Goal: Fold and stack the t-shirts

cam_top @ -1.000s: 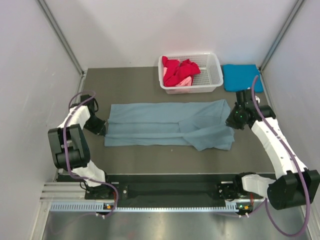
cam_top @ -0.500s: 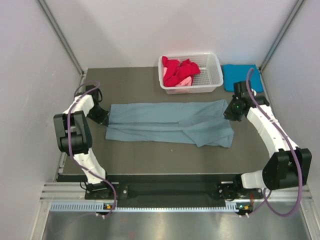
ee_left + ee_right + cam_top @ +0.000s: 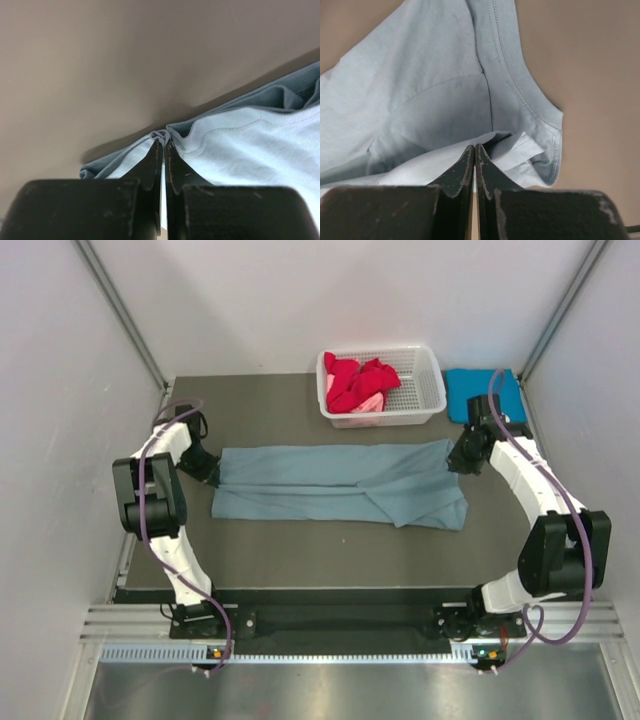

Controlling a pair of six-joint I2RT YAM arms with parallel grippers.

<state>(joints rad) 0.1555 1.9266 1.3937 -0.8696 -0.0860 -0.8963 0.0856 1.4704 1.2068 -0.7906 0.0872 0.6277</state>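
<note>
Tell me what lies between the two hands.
The grey-blue t-shirt fills the stretch, with the left hand and right hand each shut on one end; the top view shows it.

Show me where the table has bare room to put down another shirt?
Two bare patches: the wide strip of table between the grey-blue t-shirt and the near edge, and the far left corner beside the basket. The far right is crowded: basket, turquoise t-shirt, and the right gripper pinching the grey-blue t-shirt's edge.

White arms [image 3: 530, 485], black pincers [image 3: 163, 150], purple cables [image 3: 231, 635]
</note>
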